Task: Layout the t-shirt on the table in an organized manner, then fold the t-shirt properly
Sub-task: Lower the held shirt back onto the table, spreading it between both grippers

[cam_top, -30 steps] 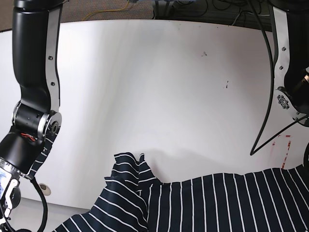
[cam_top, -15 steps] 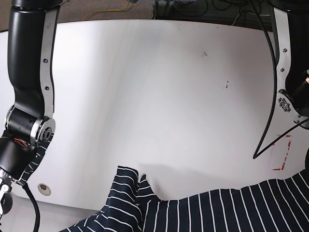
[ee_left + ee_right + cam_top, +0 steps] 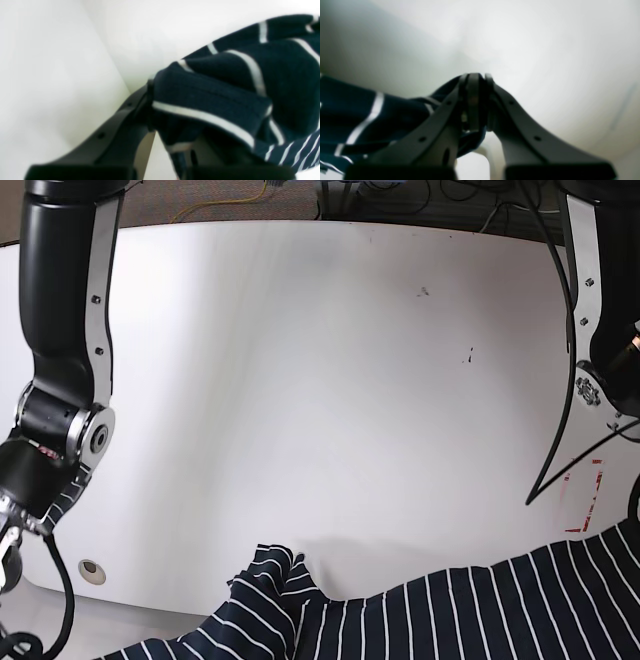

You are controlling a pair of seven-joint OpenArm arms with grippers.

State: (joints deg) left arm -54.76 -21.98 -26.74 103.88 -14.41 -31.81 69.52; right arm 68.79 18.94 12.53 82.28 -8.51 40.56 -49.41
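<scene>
White bench (image 3: 330, 380) fills most of the base view; the shirt (image 3: 450, 615) bunches along its bottom edge. Left claw (image 3: 160, 105) and right claw (image 3: 476, 100) each pinch cloth (both blurred). Pull evenly apart, keeping tension.

I count one t-shirt (image 3: 450, 615), dark with thin white stripes, at the near edge of one white counter (image 3: 330, 380). I have two tools: my left tool (image 3: 160, 125) and my right tool (image 3: 476, 100). On the counter I see one round hole (image 3: 91, 571) near left and one red-marked rectangle (image 3: 585, 495) at the right.
</scene>
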